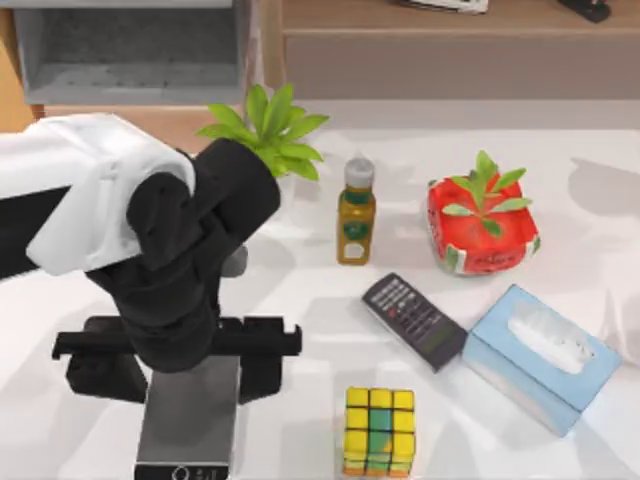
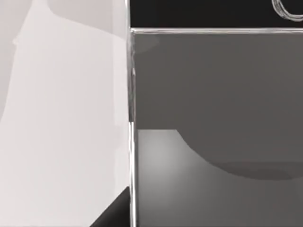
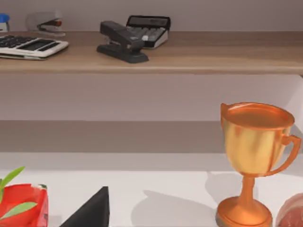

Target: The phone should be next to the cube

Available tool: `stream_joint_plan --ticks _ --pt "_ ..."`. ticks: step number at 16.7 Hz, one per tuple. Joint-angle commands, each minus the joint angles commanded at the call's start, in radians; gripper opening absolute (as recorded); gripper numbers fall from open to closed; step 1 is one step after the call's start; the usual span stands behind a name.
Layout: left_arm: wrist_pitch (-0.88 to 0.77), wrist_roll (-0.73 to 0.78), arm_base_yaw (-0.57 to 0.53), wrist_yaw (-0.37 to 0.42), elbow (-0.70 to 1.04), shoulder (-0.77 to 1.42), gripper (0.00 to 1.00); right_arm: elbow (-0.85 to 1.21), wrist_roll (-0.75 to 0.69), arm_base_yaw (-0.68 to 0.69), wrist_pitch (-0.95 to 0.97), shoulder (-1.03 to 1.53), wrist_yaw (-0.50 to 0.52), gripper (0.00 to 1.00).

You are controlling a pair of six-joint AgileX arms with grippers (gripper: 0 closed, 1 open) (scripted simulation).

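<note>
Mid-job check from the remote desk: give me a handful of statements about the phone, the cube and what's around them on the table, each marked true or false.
1. The phone lies flat on the table, apart from the cube. True.
2. The cube is stacked on the tissue box. False: it stands alone on the table, to the top view's left of the box.
3. One end of the phone is close to the tissue box. True.
4. The bottle lies on its side. False: it stands upright.
5. The red planter sits between the phone and the cube. False: it is farther back, behind the phone.
</note>
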Motion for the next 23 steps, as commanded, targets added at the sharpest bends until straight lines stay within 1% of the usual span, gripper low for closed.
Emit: stream_joint_plan --ticks 4,12,17,23 --pt "0.005 -0.068 -0.056 -0.027 -0.001 -0.012 0.0 0.0 0.0 0.0 0.0 0.0 0.0 1.0" --pt "0.007 -0.073 -0.058 -0.029 0.0 -0.01 0.0 0.0 0.0 0.0 0.0 0.0 0.0 1.0" --pt "0.024 -0.079 -0.061 -0.012 -0.01 -0.005 0.0 0.0 0.0 0.0 0.0 0.0 0.0 1.0" --pt "0.065 -0.083 -0.064 0.027 -0.045 0.015 0.0 0.0 0.0 0.0 0.0 0.0 0.0 1.0"
